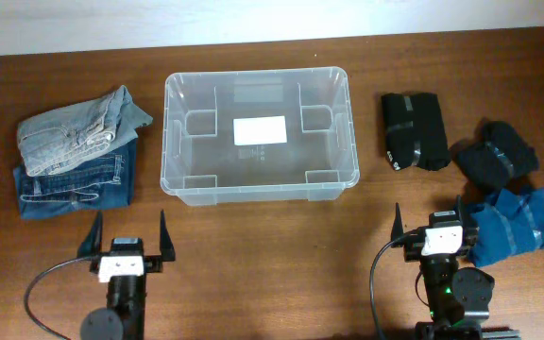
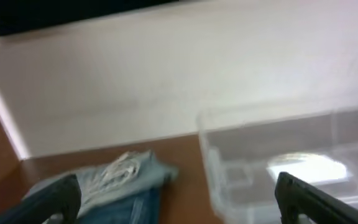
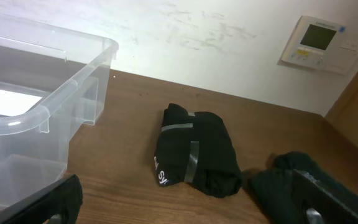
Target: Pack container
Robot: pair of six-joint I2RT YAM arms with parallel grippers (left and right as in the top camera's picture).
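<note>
The clear plastic container (image 1: 259, 134) stands empty at the table's middle back, a white label on its base; it also shows in the left wrist view (image 2: 278, 162) and the right wrist view (image 3: 36, 118). Folded light jeans on dark jeans (image 1: 76, 151) lie to its left, also in the left wrist view (image 2: 117, 180). A folded black garment (image 1: 414, 130), a second black one (image 1: 496, 151) and a blue one (image 1: 519, 222) lie to its right. The first black garment shows in the right wrist view (image 3: 196, 149). My left gripper (image 1: 128, 236) and right gripper (image 1: 430, 222) are open and empty near the front edge.
The wooden table (image 1: 272, 255) runs to a white wall at the back. A wall thermostat (image 3: 319, 43) shows in the right wrist view. Black cables loop beside both grippers at the front edge.
</note>
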